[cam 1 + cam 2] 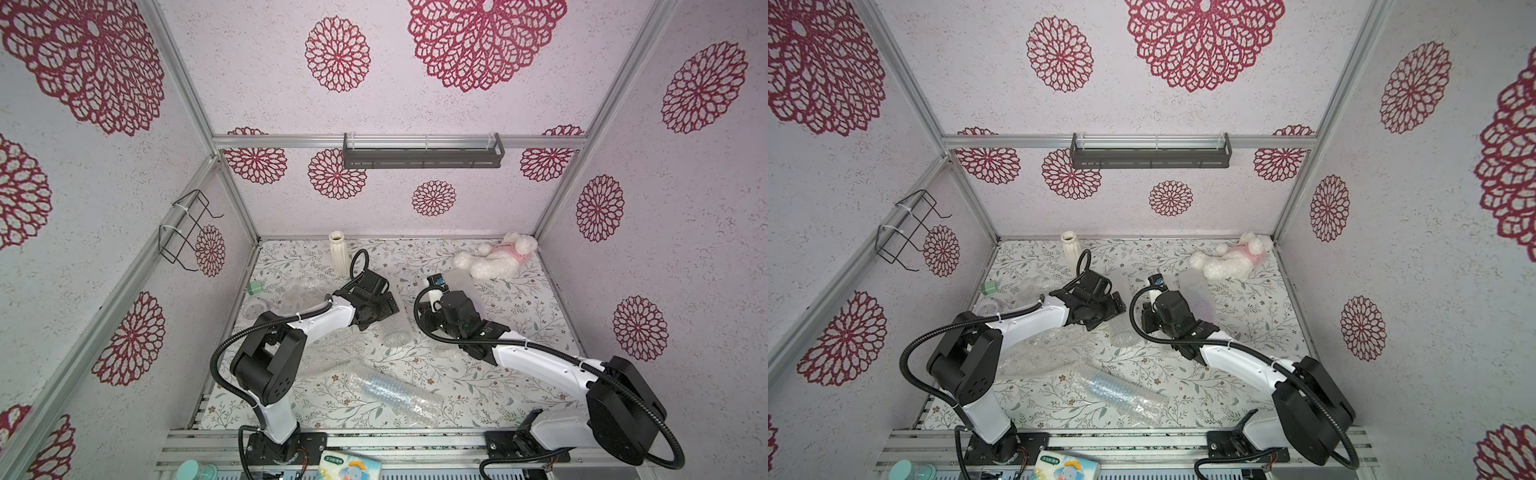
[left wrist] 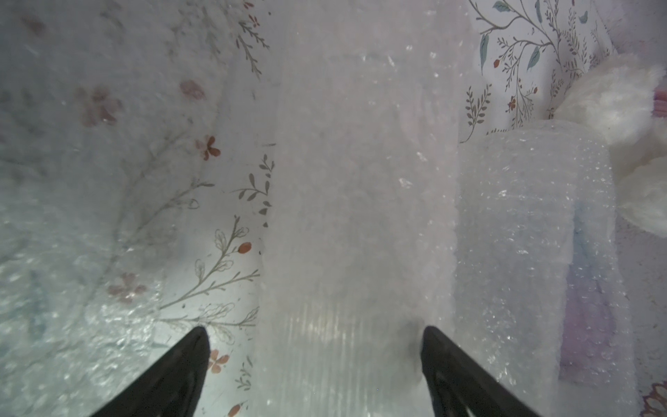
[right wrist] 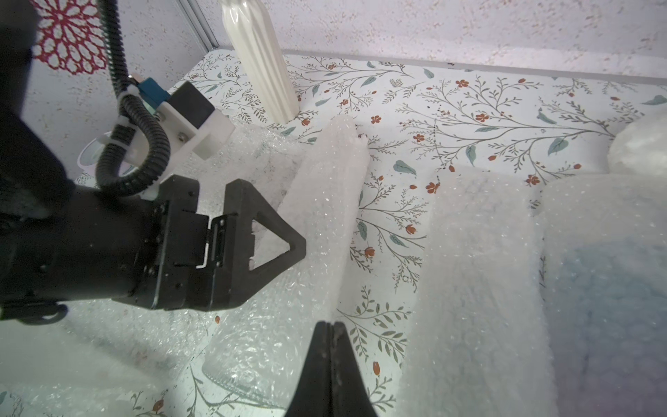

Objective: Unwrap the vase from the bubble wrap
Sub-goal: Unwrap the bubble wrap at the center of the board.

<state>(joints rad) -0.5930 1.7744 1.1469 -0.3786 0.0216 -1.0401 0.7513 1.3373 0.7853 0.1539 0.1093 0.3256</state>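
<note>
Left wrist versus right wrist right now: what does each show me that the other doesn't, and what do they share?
Left wrist only: both fingers of the left gripper, spread open on either side of the bubble-wrapped roll. Right wrist only: the right gripper, shut, and a cream ribbed vase standing upright by the back wall. Both: the roll and the floral table cover.
</note>
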